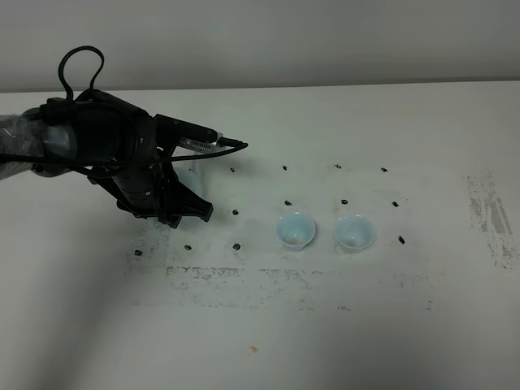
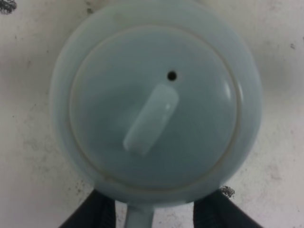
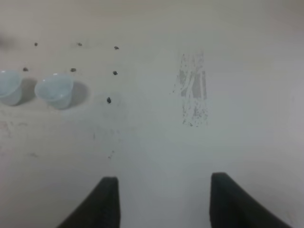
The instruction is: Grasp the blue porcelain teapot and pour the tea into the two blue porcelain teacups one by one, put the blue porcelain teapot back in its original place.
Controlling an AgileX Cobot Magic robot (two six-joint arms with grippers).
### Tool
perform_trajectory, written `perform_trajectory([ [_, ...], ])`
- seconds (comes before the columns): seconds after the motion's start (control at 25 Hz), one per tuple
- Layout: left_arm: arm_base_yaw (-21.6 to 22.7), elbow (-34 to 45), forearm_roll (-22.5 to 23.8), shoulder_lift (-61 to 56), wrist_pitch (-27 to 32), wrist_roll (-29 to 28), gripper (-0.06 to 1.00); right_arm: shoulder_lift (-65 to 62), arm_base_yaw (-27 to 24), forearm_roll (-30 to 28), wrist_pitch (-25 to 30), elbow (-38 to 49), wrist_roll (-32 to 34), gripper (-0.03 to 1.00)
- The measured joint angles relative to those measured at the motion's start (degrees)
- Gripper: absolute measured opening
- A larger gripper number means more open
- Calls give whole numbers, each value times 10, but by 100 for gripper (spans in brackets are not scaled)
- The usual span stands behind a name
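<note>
Resting on the table [image 1: 390, 325] with its lid [image 2: 190, 142] on, the teapot [image 2: 156, 109] sits directly under the left gripper [image 2: 152, 216]. The jaws stand apart on either side of the handle [image 2: 139, 219], with bare table showing in the gaps, so there is no grip yet. By my reading the task is at its first step: the grasp, both pours and the return are all left. The nearer cup [image 1: 295, 230] and the farther cup [image 1: 354, 233] stand upright side by side, well apart from the teapot on its right-arm side, and both look empty. Only black marks [image 1: 285, 202] lie between teapot and cups; nothing solid blocks the way. The right gripper [image 3: 161, 202] hangs open and empty, out past the cups from the teapot, near a scuffed patch [image 3: 194, 90].
</note>
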Motion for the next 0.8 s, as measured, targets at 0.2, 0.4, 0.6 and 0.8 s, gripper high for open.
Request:
perform_trajectory([
  [0.2,0,0,0,0,2,0,37,0,0,0,0,0,0,42],
  [0.4,0,0,0,0,10,0,32,0,0,0,0,0,0,42],
  [0.6,0,0,1,0,10,0,24,0,0,0,0,0,0,42],
  [0.8,0,0,1,0,10,0,16,0,0,0,0,0,0,42],
])
